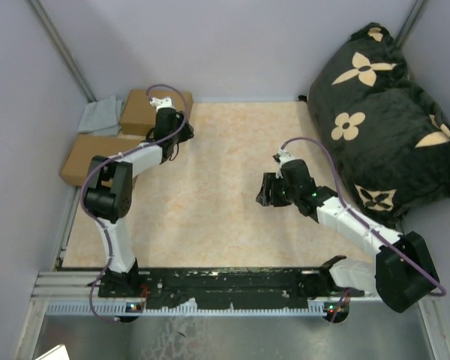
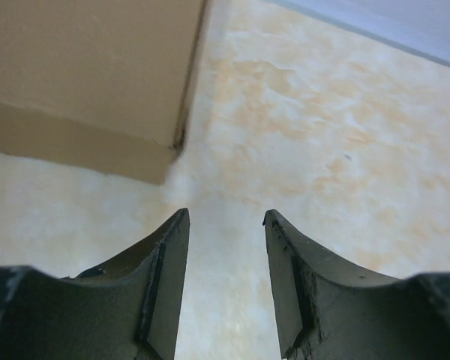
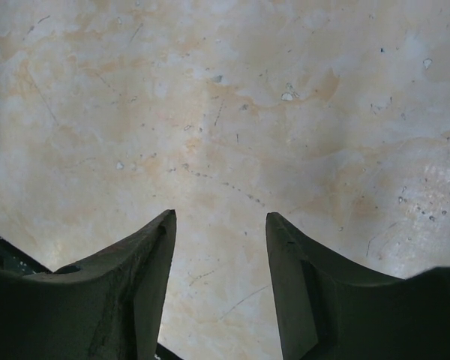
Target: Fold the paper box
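The paper box lies folded shut as a shallow brown cardboard box at the back left corner of the table. In the left wrist view its near corner fills the upper left. My left gripper hovers at that box's right side. There the left gripper is open, with only bare table between its fingers and the box apart from them. My right gripper hangs over the middle right of the table. From its wrist, the right gripper is open and empty above the marbled surface.
A second shallow brown box sits at the table's left edge under the left arm. A grey cloth lies behind it. A black cushion with tan flowers fills the back right. A metal rail runs along the near edge.
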